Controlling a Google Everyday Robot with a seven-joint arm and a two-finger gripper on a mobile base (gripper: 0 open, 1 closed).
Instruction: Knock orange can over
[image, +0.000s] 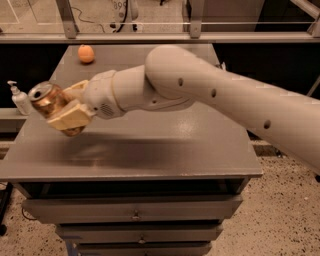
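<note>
Just right of the white pump bottle (20, 98), at the left edge of the tabletop (165, 145), the orange can (44, 97) tilts, clamped in my gripper (60, 107) (I hold it, I judge, to tip it flat), my arm (200, 90) reaching in from the right edge.

There is one can (46, 99), one orange ball (86, 53) and one white pump bottle (20, 98). One robot arm (215, 95) reaches in from the right and ends in one gripper (59, 107), which sits over the left edge of the one grey cabinet (150, 150). The gripper's two tan fingers (70, 119) clasp the can between them. Three drawers (135, 210) show in the cabinet's front.
</note>
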